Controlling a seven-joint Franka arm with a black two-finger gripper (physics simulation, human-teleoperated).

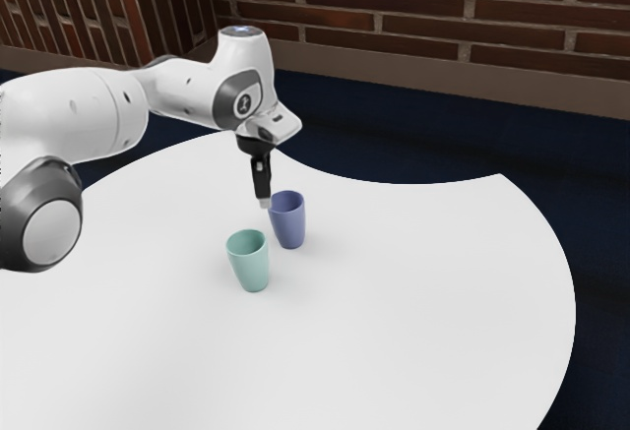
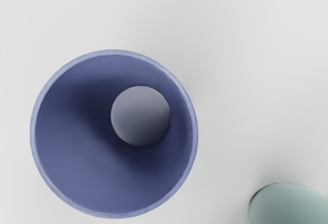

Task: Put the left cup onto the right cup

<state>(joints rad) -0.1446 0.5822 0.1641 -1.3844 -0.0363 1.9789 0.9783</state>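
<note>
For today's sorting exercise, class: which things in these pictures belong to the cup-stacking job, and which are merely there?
Part of the job: blue cup; green cup; hand, above the blue cup.
Merely there: white table under both cups; brick wall behind.

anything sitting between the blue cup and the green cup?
Nothing. The wrist view shows only bare white table between the blue cup and the green cup; they stand apart, not touching.

blue cup [image 1: 286, 218] open-mouthed below the claw [image 1: 262, 203], green cup [image 1: 247, 260] just beside it, open table [image 1: 443, 282] around
</note>
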